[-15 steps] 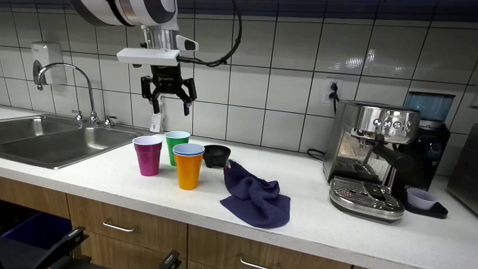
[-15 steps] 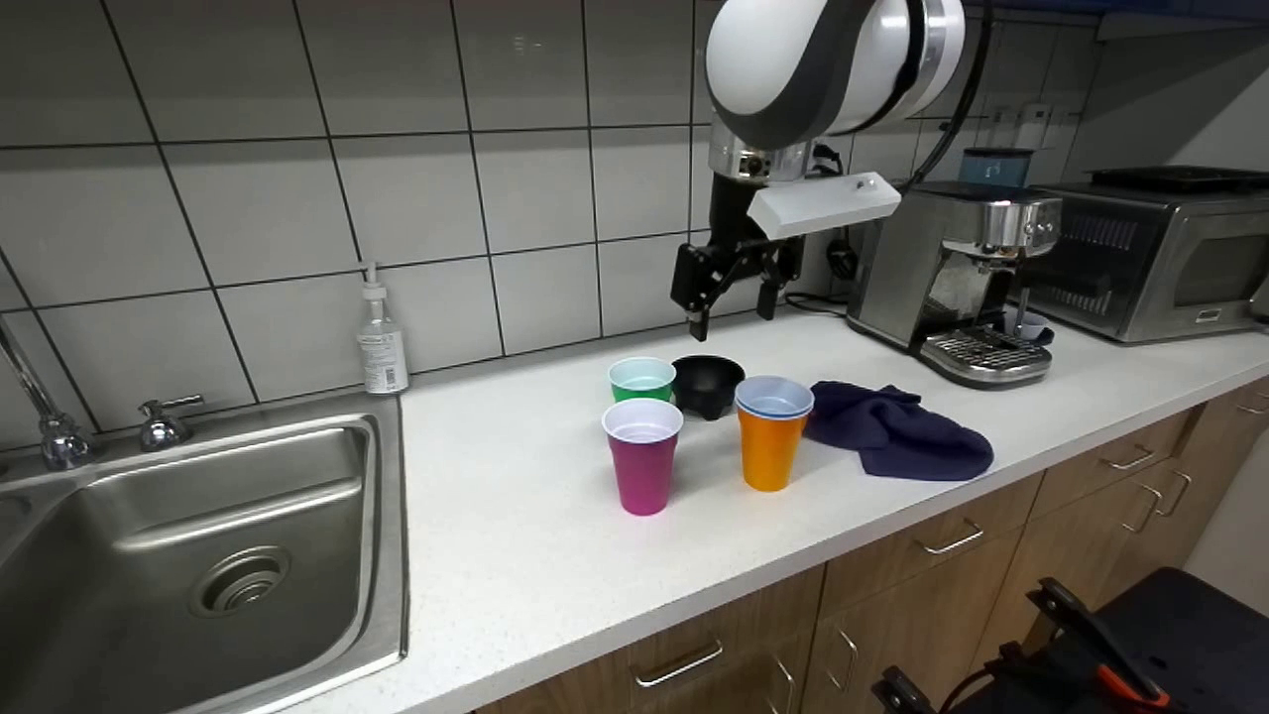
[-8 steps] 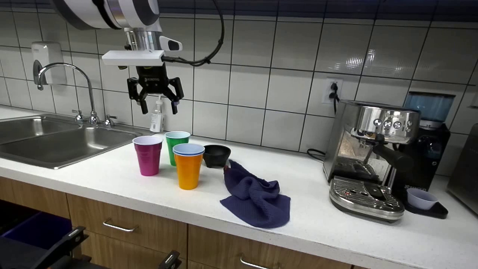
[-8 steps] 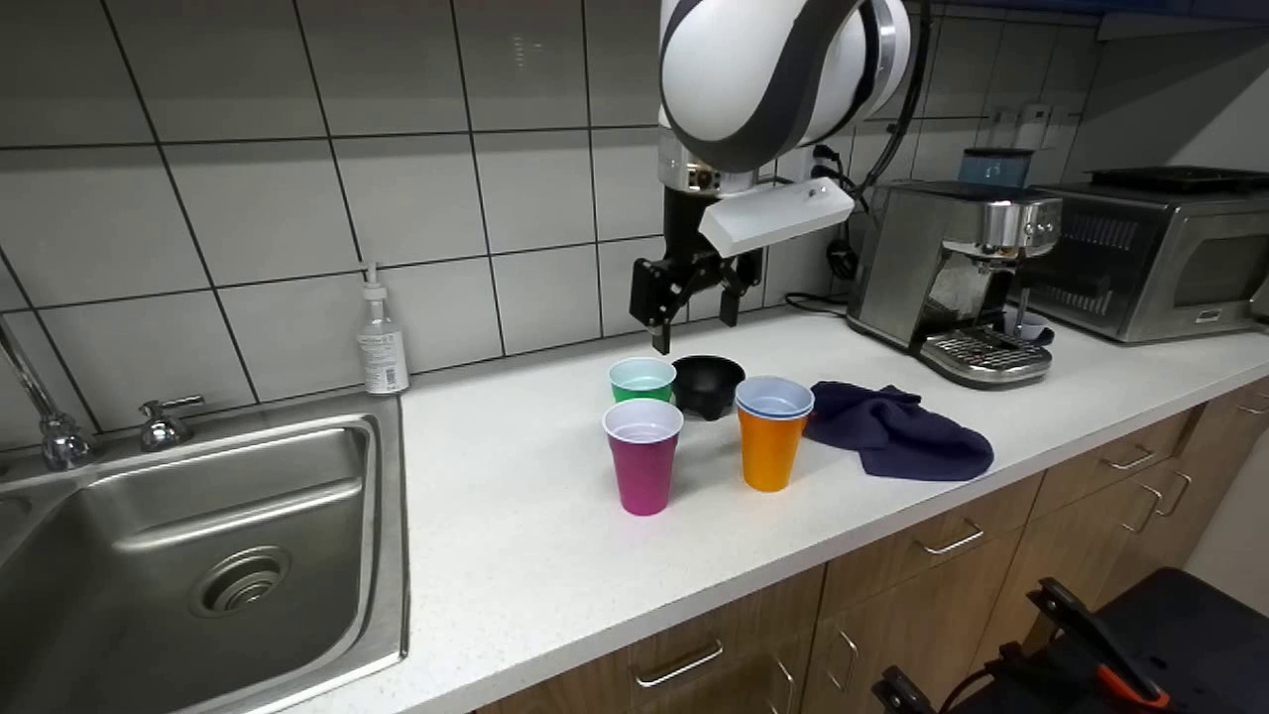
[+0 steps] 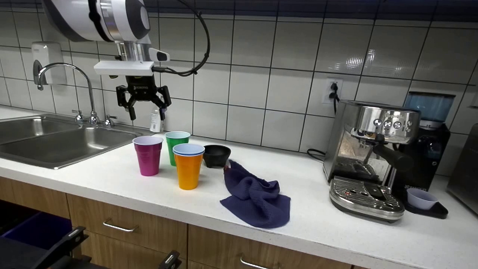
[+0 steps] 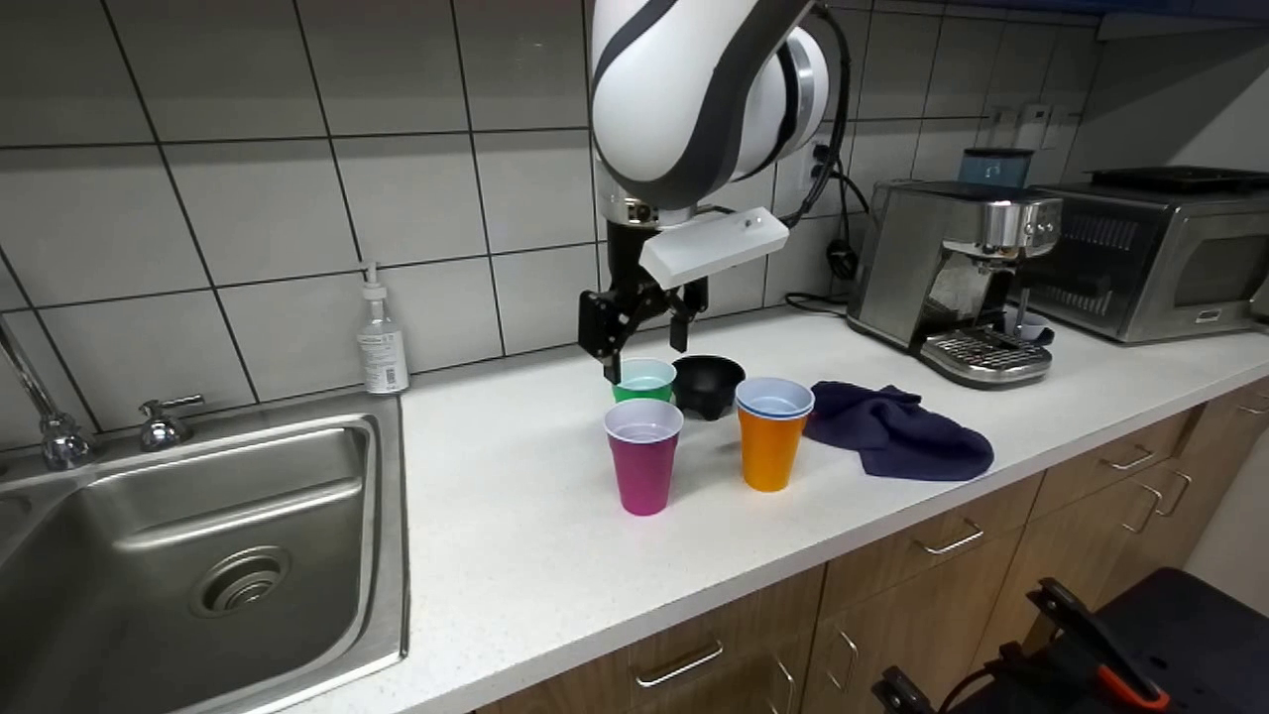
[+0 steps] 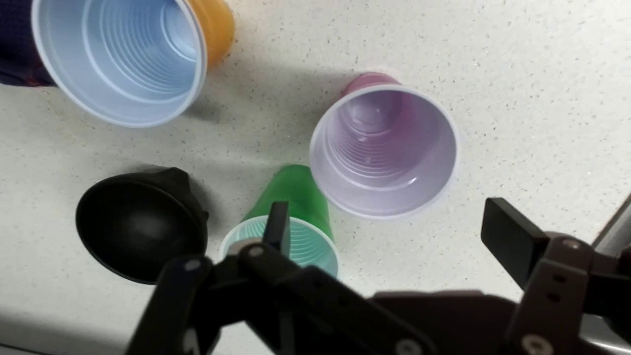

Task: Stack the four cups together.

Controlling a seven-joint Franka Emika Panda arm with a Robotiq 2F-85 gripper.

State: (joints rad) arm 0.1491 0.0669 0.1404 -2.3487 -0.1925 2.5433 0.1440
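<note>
Pale tiled wall [image 5: 250, 87], white speckled counter [image 5: 306, 198], wood drawers [image 5: 149, 216]

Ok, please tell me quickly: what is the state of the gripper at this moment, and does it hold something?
Gripper: open, jaws wide apart, holding nothing.

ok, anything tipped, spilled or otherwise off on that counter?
Nothing tipped or spilled in view: the purple cup, green cup and orange cup stand upright, the blue cup nested in the orange one. Only the navy towel looks untidy, crumpled near the front edge of the counter.
</note>
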